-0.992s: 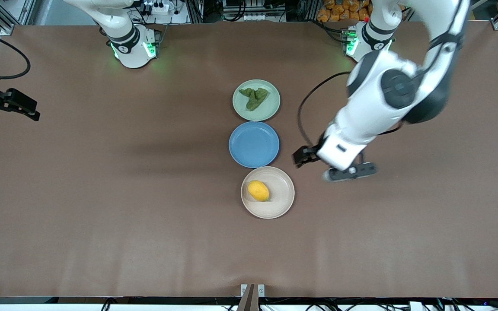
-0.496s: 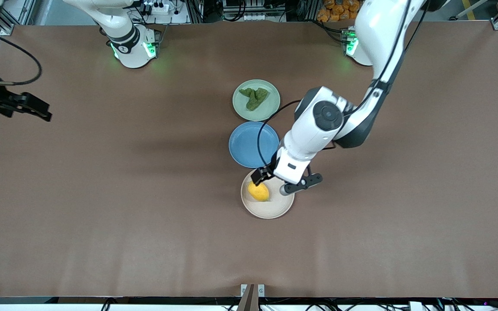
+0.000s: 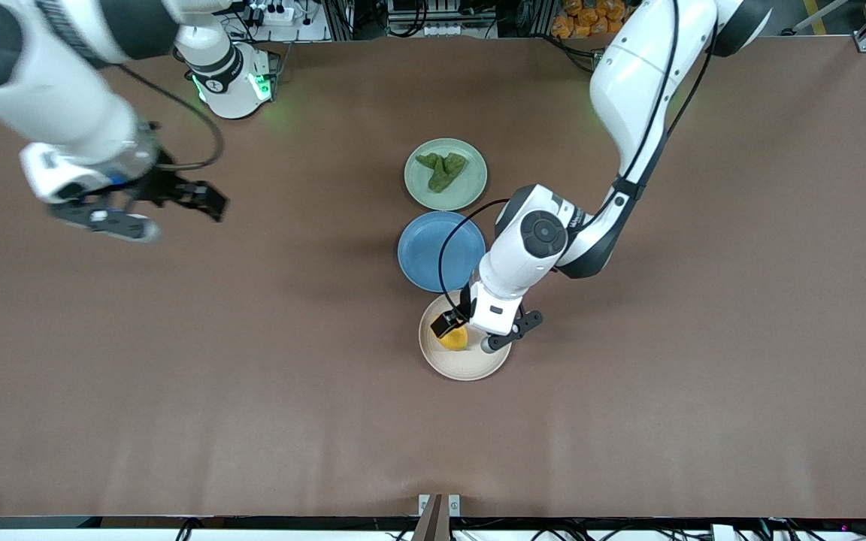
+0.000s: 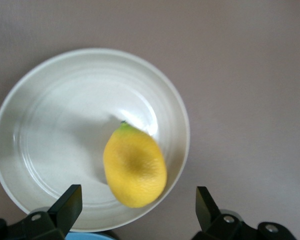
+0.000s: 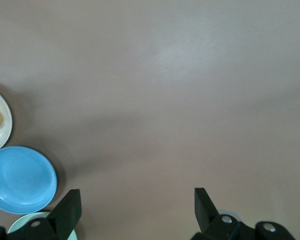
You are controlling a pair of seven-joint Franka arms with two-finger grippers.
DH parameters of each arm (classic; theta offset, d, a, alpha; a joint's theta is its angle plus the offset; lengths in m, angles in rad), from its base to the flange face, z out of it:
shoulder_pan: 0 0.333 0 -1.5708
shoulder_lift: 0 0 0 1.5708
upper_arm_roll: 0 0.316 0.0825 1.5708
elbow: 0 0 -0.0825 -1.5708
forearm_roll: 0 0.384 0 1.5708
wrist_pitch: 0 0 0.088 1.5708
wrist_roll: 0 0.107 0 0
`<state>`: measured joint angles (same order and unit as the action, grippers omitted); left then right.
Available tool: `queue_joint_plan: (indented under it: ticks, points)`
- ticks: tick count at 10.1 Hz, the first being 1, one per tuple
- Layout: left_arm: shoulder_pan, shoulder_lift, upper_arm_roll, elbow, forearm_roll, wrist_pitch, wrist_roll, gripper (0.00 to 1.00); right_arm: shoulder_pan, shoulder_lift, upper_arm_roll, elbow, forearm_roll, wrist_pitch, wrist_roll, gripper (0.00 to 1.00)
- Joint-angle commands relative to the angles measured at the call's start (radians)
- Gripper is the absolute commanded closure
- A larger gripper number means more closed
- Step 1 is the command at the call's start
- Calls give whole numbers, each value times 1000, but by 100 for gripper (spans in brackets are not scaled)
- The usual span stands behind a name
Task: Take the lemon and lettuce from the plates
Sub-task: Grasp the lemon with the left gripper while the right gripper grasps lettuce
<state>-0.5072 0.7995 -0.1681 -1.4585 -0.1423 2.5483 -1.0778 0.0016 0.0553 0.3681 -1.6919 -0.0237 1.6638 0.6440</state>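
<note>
Reaching for the lemon (image 3: 454, 338): the left gripper (image 3: 470, 330) hangs over the cream plate (image 3: 470, 367), the plate nearest the front camera in the row of three. In the left wrist view its two fingers (image 4: 70, 206) stand wide apart with the lemon (image 4: 135, 166) between their lines, not yet touched; nothing is held. The lemon lies on its side on the cream plate (image 4: 50, 130), off centre, green-tipped end up toward the plate's middle.

The lettuce (image 3: 442, 169) sits on the pale green plate (image 3: 470, 191), farthest from the front camera; the blue plate (image 3: 425, 252) between the two is bare.

The right gripper (image 3: 147, 207) is over bare table toward the right arm's end, well apart from the plates, fingers (image 5: 67, 210) spread and empty.

Step in hand, as I judge it: approach to the lemon. Next move calls for lowering until the fingers straddle the fruit's narrow width, then closing. The round, smooth skin may roll or squirt out if the grip is off centre. The lettuce pick is not started.
</note>
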Motion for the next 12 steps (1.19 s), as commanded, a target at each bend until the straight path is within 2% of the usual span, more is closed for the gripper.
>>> queue_joint_plan:
  ticks: [1,3,6,9,11,12]
  points:
    - [-20,55,12,33,-20,6,-42,0,-11,-3,113,-99,7,89,145,0]
    - [-20,67,12,35,-20,21,-59,0,-5,27,219,-175,7,201,219,0]
    - [-19,82,13,65,-22,27,-57,0,50,103,336,-267,-5,402,480,0]
    - [-19,124,13,89,-22,72,-57,0,182,187,348,-322,-19,543,656,0]
    - [-19,136,13,95,-22,92,-57,0,260,279,348,-353,-134,635,812,0]
    - [-19,135,13,96,-22,92,-57,0,297,343,348,-353,-238,658,930,0]
